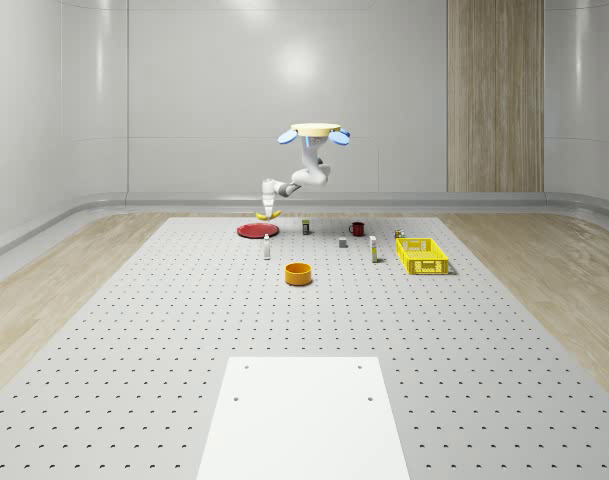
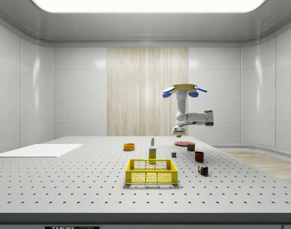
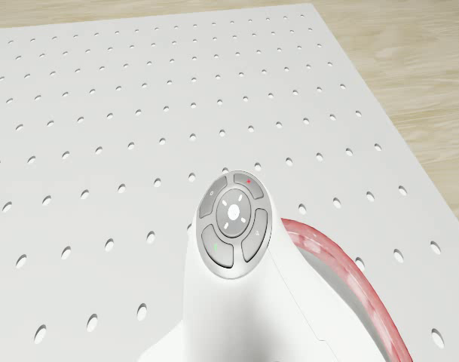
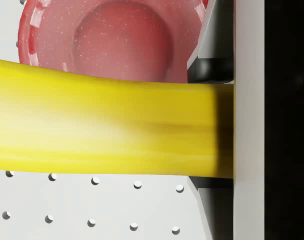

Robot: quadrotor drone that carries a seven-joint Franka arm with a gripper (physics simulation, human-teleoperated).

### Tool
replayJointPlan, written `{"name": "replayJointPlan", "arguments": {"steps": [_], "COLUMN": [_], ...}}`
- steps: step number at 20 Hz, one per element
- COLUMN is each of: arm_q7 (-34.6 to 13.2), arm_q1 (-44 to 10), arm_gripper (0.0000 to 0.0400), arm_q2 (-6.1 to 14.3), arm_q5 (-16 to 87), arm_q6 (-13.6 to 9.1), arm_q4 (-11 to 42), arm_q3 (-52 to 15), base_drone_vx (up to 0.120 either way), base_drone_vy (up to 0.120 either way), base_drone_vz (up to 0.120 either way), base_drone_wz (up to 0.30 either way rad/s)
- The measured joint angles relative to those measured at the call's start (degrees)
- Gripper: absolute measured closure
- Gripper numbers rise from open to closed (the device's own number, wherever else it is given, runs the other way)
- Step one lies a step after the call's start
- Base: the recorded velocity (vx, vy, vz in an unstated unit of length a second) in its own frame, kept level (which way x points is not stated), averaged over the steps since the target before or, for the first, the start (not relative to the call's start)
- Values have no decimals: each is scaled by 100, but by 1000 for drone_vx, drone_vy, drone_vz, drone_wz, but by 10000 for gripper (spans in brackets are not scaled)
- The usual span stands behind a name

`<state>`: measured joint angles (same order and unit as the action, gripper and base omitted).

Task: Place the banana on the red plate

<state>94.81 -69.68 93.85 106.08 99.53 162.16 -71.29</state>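
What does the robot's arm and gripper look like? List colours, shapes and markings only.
The arm is glossy white with rounded segments and grey joint bands. It hangs from a tan disc-shaped drone with blue rotor pods. The wrist carries a grey round button pad. The gripper is light grey.

The drone (image 1: 315, 130) hovers above the far part of the table; its arm (image 1: 306, 176) hangs down, bends at the elbow and reaches toward the whole-scene view's left; the gripper (image 1: 269, 212) points downward, fingers clamped on the banana (image 4: 107, 127).
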Motion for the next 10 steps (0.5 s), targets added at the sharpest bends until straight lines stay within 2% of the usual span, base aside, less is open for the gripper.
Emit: {"name": "replayJointPlan", "arguments": {"steps": [9,10], "arm_q7": [5,5], "arm_q1": [3,3], "arm_gripper": [204,204], "arm_q2": [-7,-8], "arm_q5": [3,3], "arm_q6": [-7,-7], "arm_q4": [0,0], "arm_q3": [1,1], "base_drone_vx": [120,40], "base_drone_vy": [-120,-120], "base_drone_vz": [0,0], "base_drone_wz": [0,0]}}
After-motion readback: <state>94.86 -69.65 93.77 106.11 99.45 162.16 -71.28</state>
